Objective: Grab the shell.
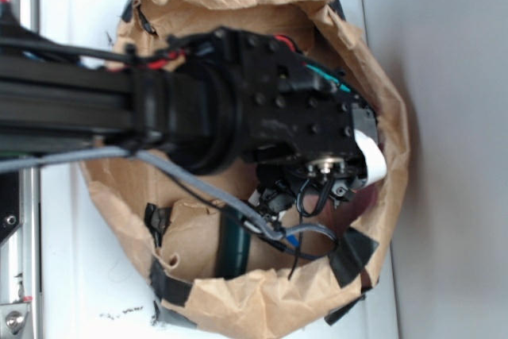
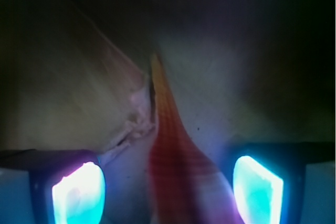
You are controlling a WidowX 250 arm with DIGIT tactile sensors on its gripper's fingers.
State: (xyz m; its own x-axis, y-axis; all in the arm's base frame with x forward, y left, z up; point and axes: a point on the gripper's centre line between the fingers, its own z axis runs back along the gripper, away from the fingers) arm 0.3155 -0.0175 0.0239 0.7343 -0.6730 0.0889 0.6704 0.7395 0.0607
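In the wrist view we see the shell lying straight between the two glowing pads of our gripper, which stands open with clear room only on the left side of it. The shell's broad ribbed orange-brown body fills the bottom of the gap, a little nearer the pad on the right of the view than the one on the left, and its long tail runs forward and away from us, tapering to a point well ahead of the fingertips. So the long axis lies along our line of reach, crosswise to the direction in which the jaws shut, and that is the relation the grasp turns on: we judge that closing now would pinch the shell across its narrow width, at the thick end, not along its length. The tail rests against a pale fold of the brown paper liner, just left of the axis, and a crumpled scrap of paper lies beside it. We cannot tell whether the pads are low enough to catch the widest part. In the exterior view the arm reaches down into the paper-lined bin on the white worktop, and its body hides the shell and the fingertips entirely, so only the wrist view tells us where things stand.
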